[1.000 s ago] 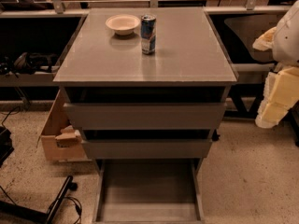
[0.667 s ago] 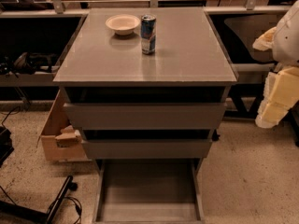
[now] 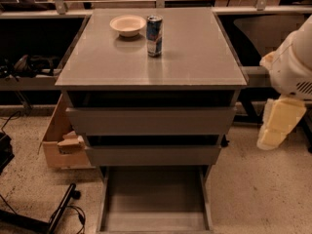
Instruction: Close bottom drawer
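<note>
The bottom drawer of the grey cabinet is pulled far out toward me. Its grey box interior lies open and its front reaches the lower edge of the view. Above it, the mid-sized drawer and the widest, tallest-fronted drawer each stand a little out from the cabinet. My gripper shows as a cream-coloured part hanging under the white arm at the right. It is beside the cabinet at about the height of the upper drawers, apart from all of them.
A white bowl and a drinks can stand on the cabinet top. An open cardboard box sits on the floor to the left. A black bar with cables lies at the lower left. Workbenches stand behind.
</note>
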### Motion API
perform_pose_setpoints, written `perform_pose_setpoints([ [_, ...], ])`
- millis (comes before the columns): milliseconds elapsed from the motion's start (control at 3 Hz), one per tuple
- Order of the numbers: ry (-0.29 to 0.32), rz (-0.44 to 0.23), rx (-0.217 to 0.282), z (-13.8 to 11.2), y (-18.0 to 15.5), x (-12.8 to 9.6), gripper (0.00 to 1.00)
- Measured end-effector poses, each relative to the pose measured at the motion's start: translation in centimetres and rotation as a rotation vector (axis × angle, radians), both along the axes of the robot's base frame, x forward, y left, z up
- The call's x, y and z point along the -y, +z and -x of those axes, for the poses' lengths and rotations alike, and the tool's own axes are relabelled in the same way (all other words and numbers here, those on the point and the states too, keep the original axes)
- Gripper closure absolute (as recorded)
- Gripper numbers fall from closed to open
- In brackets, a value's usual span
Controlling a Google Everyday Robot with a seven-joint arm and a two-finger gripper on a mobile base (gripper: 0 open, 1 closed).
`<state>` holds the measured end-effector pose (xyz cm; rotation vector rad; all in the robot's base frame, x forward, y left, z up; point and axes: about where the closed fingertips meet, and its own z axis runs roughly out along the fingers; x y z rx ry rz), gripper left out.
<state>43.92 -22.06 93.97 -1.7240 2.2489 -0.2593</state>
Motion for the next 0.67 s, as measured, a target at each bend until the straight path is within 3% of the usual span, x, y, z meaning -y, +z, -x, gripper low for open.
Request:
perform_pose_setpoints([
  [333, -0.035, 0.077, -0.009, -0.3, -6.9, 0.8, 0.00],
  [667, -0.054, 0.169, -0.053, 0.1, -15.2, 1.7, 0.00],
])
